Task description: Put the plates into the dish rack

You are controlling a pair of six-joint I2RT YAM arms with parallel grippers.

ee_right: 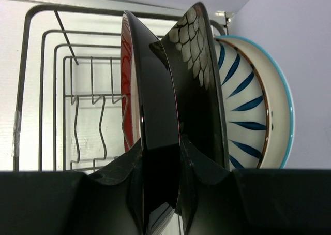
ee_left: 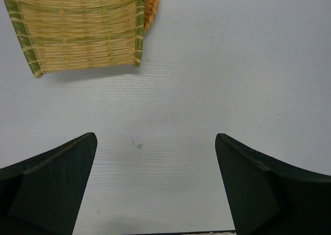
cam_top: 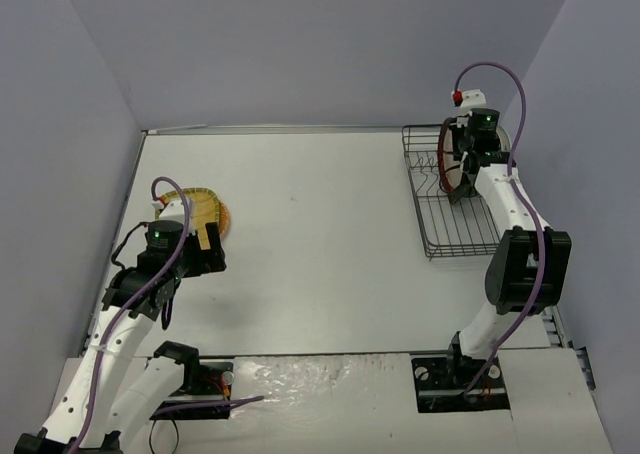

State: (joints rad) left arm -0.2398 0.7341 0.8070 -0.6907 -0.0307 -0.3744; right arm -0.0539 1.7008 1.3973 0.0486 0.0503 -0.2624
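Note:
My right gripper (ee_right: 160,157) (cam_top: 463,164) is shut on the rim of a red-rimmed plate (ee_right: 150,90) (cam_top: 443,154) with a glossy black back. It holds the plate upright, edge-on, inside the far end of the black wire dish rack (cam_top: 455,229) (ee_right: 51,90). Right of it stand a black floral plate (ee_right: 199,79) and a white plate with dark blue stripes (ee_right: 253,100), both on edge. On the left, my left gripper (ee_left: 155,157) (cam_top: 207,249) is open over bare table, just short of a yellow woven-look plate (ee_left: 77,28) (cam_top: 203,209). That plate lies on an orange-brown plate (ee_left: 151,7) (cam_top: 223,219).
The rack sits at the table's far right, close to the right wall. Its near half shows bare tines (ee_right: 93,95). The table's back edge (cam_top: 270,129) meets the grey wall. White table surface (cam_top: 320,234) spreads between the two arms.

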